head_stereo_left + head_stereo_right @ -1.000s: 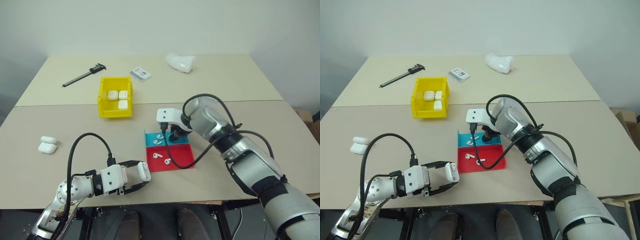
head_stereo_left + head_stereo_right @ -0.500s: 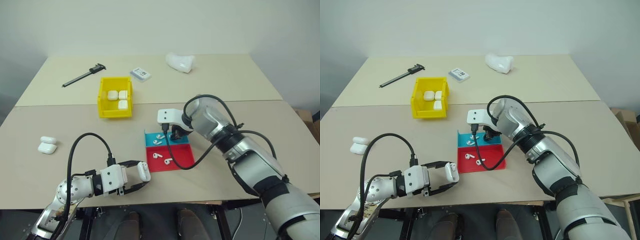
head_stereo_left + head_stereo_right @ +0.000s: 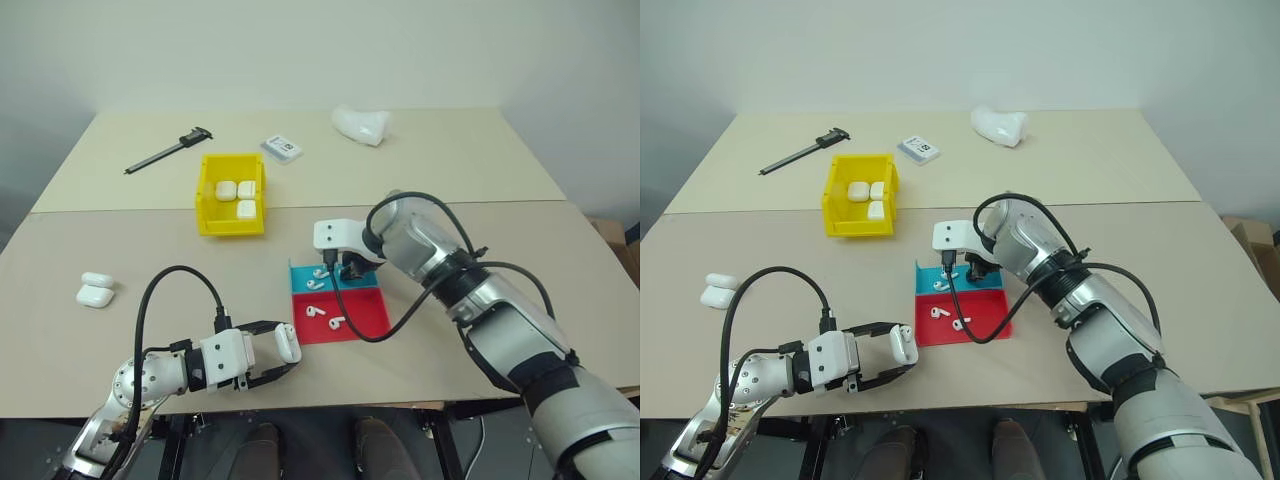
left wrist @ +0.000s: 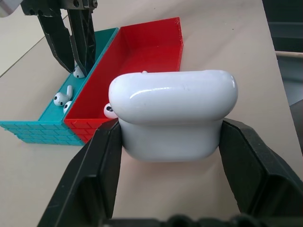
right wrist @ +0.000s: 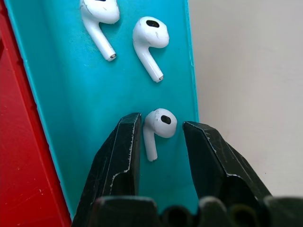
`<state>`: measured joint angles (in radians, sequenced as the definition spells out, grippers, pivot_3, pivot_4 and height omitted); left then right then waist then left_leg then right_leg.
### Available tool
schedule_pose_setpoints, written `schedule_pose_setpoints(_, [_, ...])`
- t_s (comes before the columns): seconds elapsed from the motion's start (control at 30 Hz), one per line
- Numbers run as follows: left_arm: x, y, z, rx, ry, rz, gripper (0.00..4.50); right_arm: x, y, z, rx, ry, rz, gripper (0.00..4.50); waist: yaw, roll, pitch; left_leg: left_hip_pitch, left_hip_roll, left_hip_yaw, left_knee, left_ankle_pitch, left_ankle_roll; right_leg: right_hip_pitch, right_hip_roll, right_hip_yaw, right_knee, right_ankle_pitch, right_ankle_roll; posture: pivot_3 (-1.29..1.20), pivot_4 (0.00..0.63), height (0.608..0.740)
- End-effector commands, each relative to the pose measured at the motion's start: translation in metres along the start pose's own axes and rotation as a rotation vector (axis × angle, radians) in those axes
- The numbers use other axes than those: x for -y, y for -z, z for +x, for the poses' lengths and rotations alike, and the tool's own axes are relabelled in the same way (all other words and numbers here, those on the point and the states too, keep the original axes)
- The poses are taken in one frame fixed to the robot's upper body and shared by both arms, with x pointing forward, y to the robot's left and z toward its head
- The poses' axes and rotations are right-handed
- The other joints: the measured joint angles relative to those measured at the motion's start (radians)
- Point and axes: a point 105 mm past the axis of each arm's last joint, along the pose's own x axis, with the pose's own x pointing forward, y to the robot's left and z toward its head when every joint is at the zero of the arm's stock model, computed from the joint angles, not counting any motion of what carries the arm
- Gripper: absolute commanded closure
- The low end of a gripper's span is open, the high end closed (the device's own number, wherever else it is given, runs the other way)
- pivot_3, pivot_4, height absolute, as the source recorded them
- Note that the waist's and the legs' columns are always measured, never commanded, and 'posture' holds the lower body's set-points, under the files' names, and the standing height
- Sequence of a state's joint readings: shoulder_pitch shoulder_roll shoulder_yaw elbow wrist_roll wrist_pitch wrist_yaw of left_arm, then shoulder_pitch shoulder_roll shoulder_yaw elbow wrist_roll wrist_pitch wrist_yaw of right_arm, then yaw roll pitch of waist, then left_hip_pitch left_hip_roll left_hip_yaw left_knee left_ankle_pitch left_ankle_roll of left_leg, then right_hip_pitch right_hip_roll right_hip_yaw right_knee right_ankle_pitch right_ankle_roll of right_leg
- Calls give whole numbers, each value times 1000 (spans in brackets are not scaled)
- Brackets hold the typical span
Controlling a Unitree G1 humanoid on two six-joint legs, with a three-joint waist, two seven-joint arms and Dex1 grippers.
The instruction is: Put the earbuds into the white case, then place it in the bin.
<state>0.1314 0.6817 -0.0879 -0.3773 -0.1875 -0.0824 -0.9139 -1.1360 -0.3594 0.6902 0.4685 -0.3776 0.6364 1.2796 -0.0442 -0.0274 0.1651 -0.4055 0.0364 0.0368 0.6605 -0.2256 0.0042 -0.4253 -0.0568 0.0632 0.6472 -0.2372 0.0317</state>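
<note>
A: Okay, quick one. Where's the case?

B: The case (image 4: 173, 113) sits in the left gripper (image 3: 268, 352), low over the bench's (image 3: 480, 170) near edge. Jaws clamped on its lower body, lid end sticking out past the tips. Lid looks open.

A: And the earbuds?

B: In the tray (image 3: 363, 316). Right gripper (image 5: 160, 142) points down into the blue half, jaws apart, straddling one earbud (image 5: 158, 126) near the blue wall. Not clearly touching it. Two more earbuds (image 5: 150, 39) lie further along the blue half, a couple in the red half (image 3: 322, 316).

A: How will that bud handle?

B: My guess: very light, hard, glossy, so slippery. It could squirt out if squeezed on the round head. It's lying flat, stem along the jaw line. I'd close across the stem or just below the head, gently, tips right down on the tray floor.

A: Risk?

B: It's close to the wall, so one jaw may catch the rim. Tiny target, easy to flick away.

A: Case itself?

B: Rigid, smooth, light. The grip on the narrow ends seems fine; the lid is already open.

A: Bin?

B: The bin (image 3: 208, 205) is well off on the far left, three cases inside. Another open case (image 3: 95, 290) lies on the bench left.
</note>
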Motion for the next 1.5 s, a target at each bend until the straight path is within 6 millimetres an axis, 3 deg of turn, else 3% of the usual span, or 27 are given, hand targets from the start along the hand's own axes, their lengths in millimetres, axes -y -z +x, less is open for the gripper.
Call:
schedule_pose_setpoints(0.03, [-2, -6, 0, 15, -5, 28, 1730, 0, -2, -3, 10, 9, -25, 2696, 0, 0, 0, 0, 0, 0, 0, 0, 0, 0, 0, 0, 0, 0, 0, 0, 150, 740])
schedule_pose_setpoints(0.1, [-2, -6, 0, 15, -4, 28, 1730, -1, -1, -3, 11, 6, -30, 3061, 0, 0, 0, 0, 0, 0, 0, 0, 0, 0, 0, 0, 0, 0, 0, 0, 150, 740])
schedule_pose_setpoints(0.57, [-2, -6, -1, 12, -6, 29, 1730, -2, -2, -1, 12, 13, -58, 3061, -1, 0, 0, 0, 0, 0, 0, 0, 0, 0, 0, 0, 0, 0, 0, 0, 150, 740])
schedule_pose_setpoints(0.67, [-2, -6, -2, 10, -5, 28, 1730, -3, -2, 0, 12, 9, -62, 3846, -1, 0, 0, 1, 0, 0, 0, 0, 0, 0, 0, 0, 0, 0, 0, 0, 150, 740])
schedule_pose_setpoints(0.87, [-2, -6, -2, 10, -6, 31, 1730, -3, -1, 0, 15, 15, -68, 3846, -1, 0, 0, 1, 0, 0, 0, 0, 0, 0, 0, 0, 0, 0, 0, 0, 150, 740])
schedule_pose_setpoints(1.0, [-4, -9, -1, 23, -10, 40, 1730, 2, -4, -11, 47, 58, -68, 3846, 0, 0, 0, 1, 0, 0, 0, 0, 0, 0, 0, 0, 0, 0, 0, 0, 150, 740])
schedule_pose_setpoints(1.07, [-8, -17, -1, 54, -25, 41, 1730, 8, -10, -31, 109, 94, -37, 3846, 2, 0, 0, 0, 0, 0, 0, 0, 0, 0, 0, 0, 0, 0, 0, 0, 150, 740])
schedule_pose_setpoints(1.2, [-17, -42, -1, 159, -49, 28, 1730, 22, -19, -94, 322, 228, 111, 3846, 9, 0, 1, -4, 0, -1, 0, 0, 0, -3, -1, 0, 0, 0, 1, 0, 150, 740])
schedule_pose_setpoints(1.27, [-22, -55, 0, 208, -50, 12, 1730, 16, -19, -125, 457, 272, 136, 3846, 17, 0, 1, -4, 0, -2, 0, 0, 0, -2, -1, -1, -1, 0, 1, 0, 150, 740])
schedule_pose_setpoints(1.37, [-28, -67, 1, 261, -44, -9, 1730, 5, -19, -153, 600, 335, 150, 3846, 21, 0, 0, -4, 0, -4, 0, 0, 0, 0, -1, -2, -3, 0, 1, 0, 150, 740])
schedule_pose_setpoints(1.5, [-36, -90, 14, 360, -2, -30, 1730, -26, -17, -203, 925, 415, 196, 3846, 28, -1, 1, -3, -1, -4, 0, 0, 0, 1, 0, -3, -3, 0, 2, 0, 150, 740])
